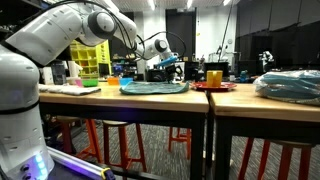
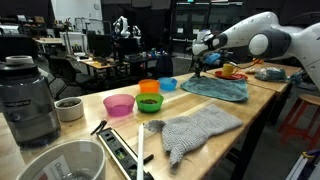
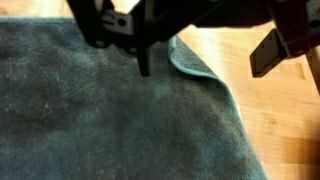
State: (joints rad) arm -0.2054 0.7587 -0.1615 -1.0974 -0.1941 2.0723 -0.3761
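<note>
Here, the tool (image 2: 200,66), jaws apart and holding nothing, hangs over a teal towel (image 3: 90,110) lying flat on the tabletop (image 2: 268,108). The cloth looks soft, light and limp; its folded-over edge (image 3: 192,66) probably offers the easiest pinch.

Under your black gripper (image 3: 207,60) the towel (image 3: 100,110) is plain teal, and the table (image 3: 280,130) around the towel is pale wood grain. Beside the towel you see a blue bowl (image 2: 168,84), an orange bowl (image 2: 149,87), a green bowl (image 2: 150,103) and a pink bowl (image 2: 119,104). Farther from the towel is a grey cloth (image 2: 195,130) with a knitted pattern.
</note>
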